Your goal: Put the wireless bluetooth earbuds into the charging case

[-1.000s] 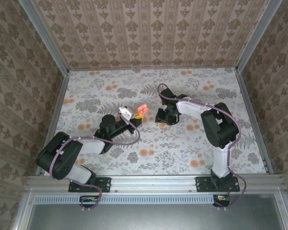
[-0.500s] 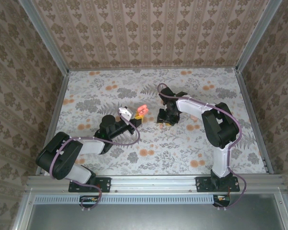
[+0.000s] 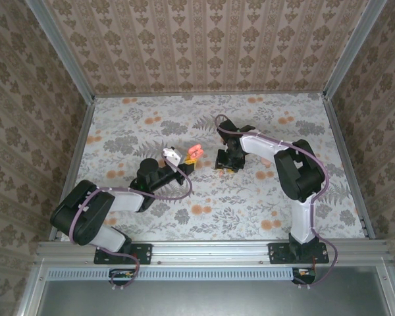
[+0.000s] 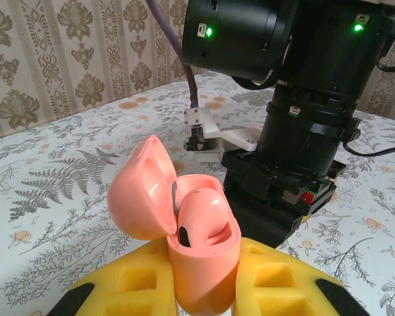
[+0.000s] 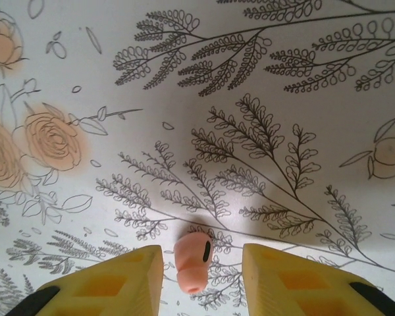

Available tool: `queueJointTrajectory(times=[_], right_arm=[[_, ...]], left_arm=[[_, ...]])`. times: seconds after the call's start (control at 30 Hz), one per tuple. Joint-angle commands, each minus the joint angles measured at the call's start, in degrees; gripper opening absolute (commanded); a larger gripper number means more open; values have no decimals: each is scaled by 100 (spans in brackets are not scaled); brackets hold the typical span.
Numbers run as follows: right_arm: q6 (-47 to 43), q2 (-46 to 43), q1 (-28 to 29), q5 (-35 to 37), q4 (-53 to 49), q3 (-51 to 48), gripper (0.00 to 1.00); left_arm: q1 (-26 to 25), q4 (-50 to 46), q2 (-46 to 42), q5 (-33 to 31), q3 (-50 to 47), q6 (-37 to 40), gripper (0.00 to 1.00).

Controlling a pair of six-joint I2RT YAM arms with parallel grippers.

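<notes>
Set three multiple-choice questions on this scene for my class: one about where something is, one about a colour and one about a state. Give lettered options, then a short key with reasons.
1. Where does the loose earbud lie?
A. On the tablecloth, between the fingers of the right gripper
B. Inside the case lid
C. On top of the left arm

2. What colour are the right gripper's fingers?
A. Blue
B. Yellow
C. White

3. What state is the charging case in, as held by the left gripper?
A. Shut
B. Open, with a seated earbud inside
C. Open and empty

Key:
1 A: the right wrist view shows it on the cloth, with a gap to each finger.
2 B: both fingers are plainly yellow.
3 B: the left wrist view shows the lid hinged back and one bud in its well.
</notes>
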Motion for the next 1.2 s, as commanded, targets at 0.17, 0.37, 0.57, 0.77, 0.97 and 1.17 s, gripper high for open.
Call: queueJointTrajectory(times=[0.17,0.37,0.57,0.77,0.97,1.17], right_arm=[[-60,209,83,-146,-126,169,33],[-47,210,113,-172,-112,171,30],[-37,180,131,-189,-97,160,24],[-29,71,140,-137,-43,88,20],[44,-130,139,-94,155,-95,20],[202,-564,139,-76,732,-545,19]], left_arm=[[49,243,33,-38,-79,41,0],[49,249,41,-38,-100,36,0],[52,265,40,-38,-124,32,0],[49,258,45,-38,-118,22,0],[49,247,83,-29,-94,6,0],[50,384,267,15,-74,-98,0]])
